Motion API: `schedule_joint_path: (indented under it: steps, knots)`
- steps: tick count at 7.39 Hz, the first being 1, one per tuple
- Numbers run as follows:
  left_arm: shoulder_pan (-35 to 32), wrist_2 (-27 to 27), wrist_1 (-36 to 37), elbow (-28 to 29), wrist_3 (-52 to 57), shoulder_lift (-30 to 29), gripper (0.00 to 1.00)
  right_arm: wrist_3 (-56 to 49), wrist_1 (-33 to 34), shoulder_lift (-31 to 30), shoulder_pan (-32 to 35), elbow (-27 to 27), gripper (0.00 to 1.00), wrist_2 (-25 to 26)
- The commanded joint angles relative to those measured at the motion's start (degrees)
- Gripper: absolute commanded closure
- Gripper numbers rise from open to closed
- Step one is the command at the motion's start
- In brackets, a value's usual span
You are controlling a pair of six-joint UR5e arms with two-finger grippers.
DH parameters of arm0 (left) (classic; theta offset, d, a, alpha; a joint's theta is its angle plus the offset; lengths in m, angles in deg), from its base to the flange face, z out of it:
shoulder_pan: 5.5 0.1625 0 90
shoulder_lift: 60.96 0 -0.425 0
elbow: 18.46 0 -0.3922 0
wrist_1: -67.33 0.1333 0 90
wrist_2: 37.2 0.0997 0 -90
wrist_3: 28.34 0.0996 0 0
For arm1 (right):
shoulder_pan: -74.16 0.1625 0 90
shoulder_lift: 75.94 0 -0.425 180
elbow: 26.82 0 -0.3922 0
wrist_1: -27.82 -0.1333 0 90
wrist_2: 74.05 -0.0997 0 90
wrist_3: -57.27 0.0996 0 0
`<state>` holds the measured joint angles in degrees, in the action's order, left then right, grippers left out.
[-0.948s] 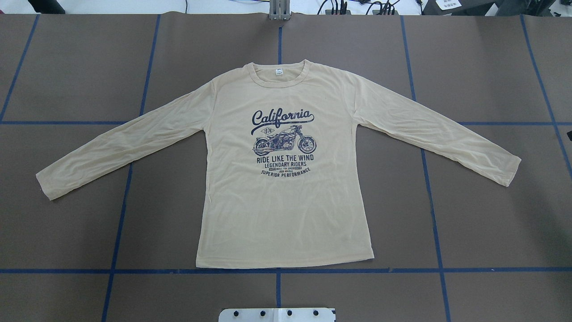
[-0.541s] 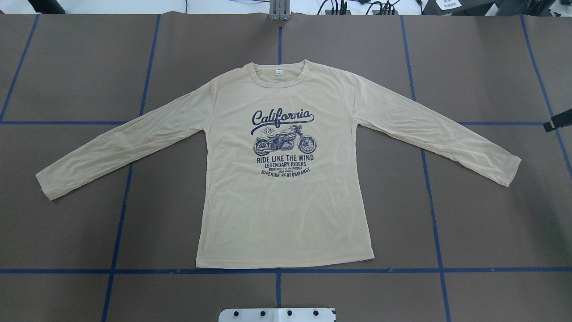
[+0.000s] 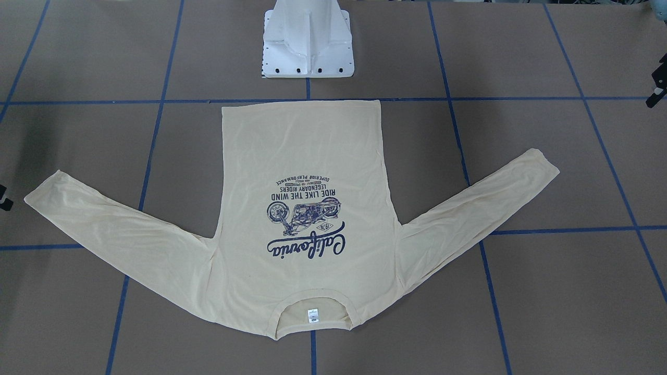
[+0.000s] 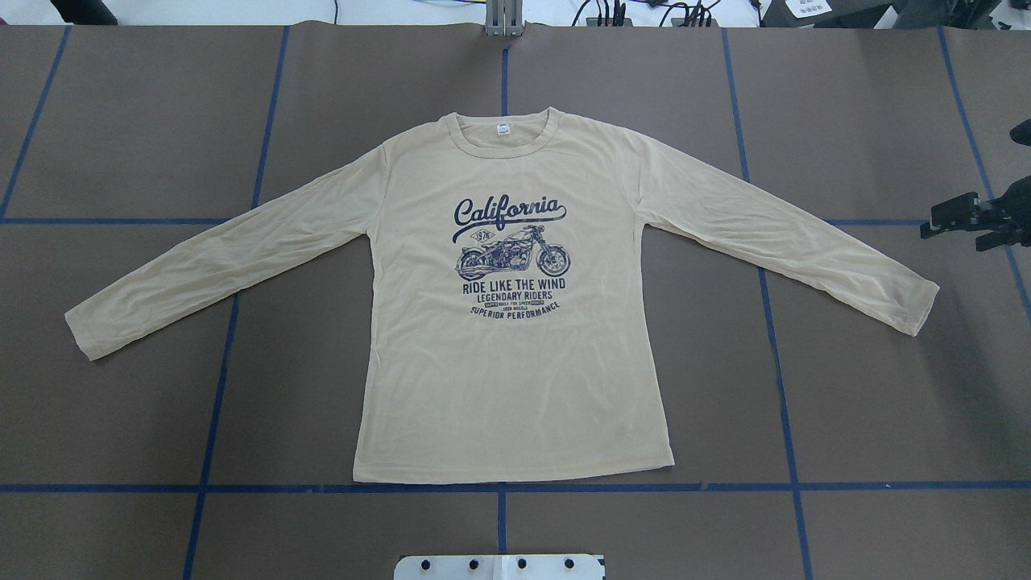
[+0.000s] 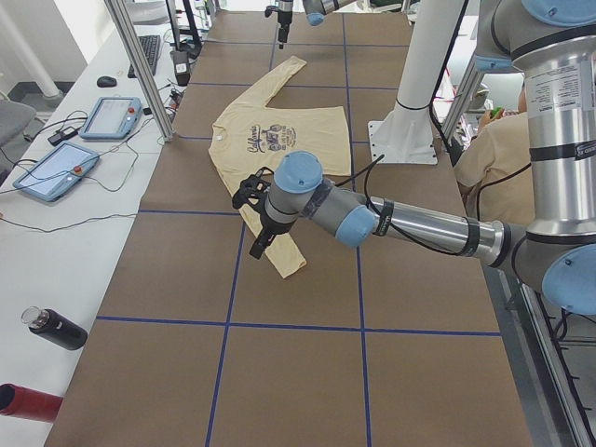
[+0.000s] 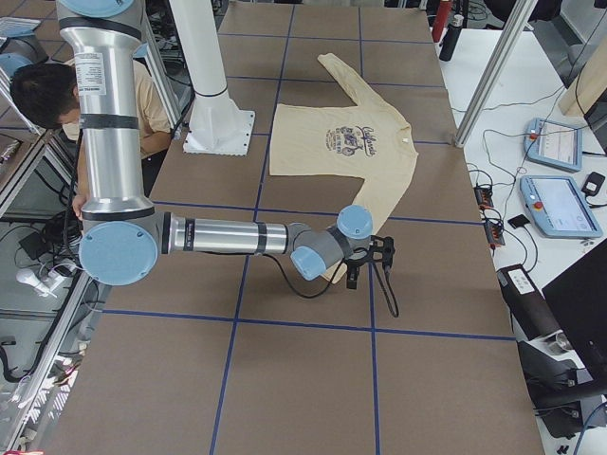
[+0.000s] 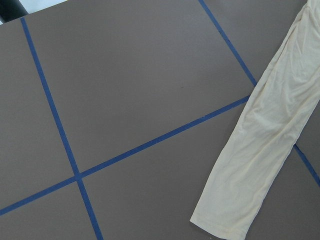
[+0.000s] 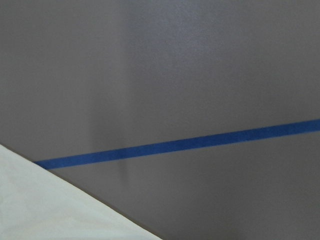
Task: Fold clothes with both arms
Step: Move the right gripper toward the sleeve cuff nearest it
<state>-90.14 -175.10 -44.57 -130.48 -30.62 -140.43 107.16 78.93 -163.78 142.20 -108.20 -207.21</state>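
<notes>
The cream-yellow long-sleeved shirt (image 4: 515, 379) lies flat and face up on the brown table, both sleeves spread out and the neck label (image 4: 503, 130) at the far side. My right gripper (image 4: 954, 229) comes in at the overhead view's right edge, above the table just beyond the right cuff (image 4: 918, 310), fingers apart and empty. My left gripper (image 5: 249, 226) hovers open high above the table, out beyond the left cuff (image 7: 220, 220). It is outside the overhead view and only clips the front view's right edge (image 3: 657, 88). The right wrist view shows a corner of cloth (image 8: 50, 210).
Blue tape lines (image 4: 499, 487) grid the table. The white pedestal (image 3: 307, 41) stands at the robot's side, close to the shirt hem. A person (image 6: 47, 95) sits behind the robot. Tablets (image 5: 112, 116) and a bottle (image 5: 56, 328) lie on the side bench.
The right gripper has come in from the right edge of the overhead view and moved left toward the right cuff. The shirt has not moved.
</notes>
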Motion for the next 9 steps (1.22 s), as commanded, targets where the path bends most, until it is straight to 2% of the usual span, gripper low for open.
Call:
schedule_joint_path:
  steps: [1, 4, 5, 6, 7, 8, 9]
  knots:
    - [0.0, 0.0, -0.1, -0.3, 0.0, 0.0, 0.00, 4.2, -0.2, -0.2, -1.8, 1.7, 0.01, -0.2]
    - [0.0, 0.0, 0.0, -0.7, 0.0, 0.0, 0.00, 4.4, -0.3, -0.8, -4.1, 3.2, 0.04, -0.5]
    - [0.0, 0.0, 0.0, -0.7, 0.0, 0.0, 0.00, 4.3, -0.3, -1.0, -4.1, 3.2, 0.14, -0.5]
    - [0.0, 0.0, 0.0, -0.7, 0.0, 0.0, 0.00, 4.4, -0.3, -1.3, -4.3, 3.2, 0.29, -0.5]
    - [0.0, 0.0, 0.0, -0.7, 0.0, 0.0, 0.00, 4.6, -0.3, -1.3, -4.3, 3.2, 0.58, -0.6]
    - [0.0, 0.0, 0.0, -0.8, 0.0, 0.1, 0.00, 4.5, -0.3, -1.3, -4.4, 3.2, 1.00, -0.8]
    - [0.0, 0.0, 0.0, -0.8, 0.0, 0.1, 0.00, 4.5, -0.3, -1.2, -4.4, 3.0, 1.00, -1.3]
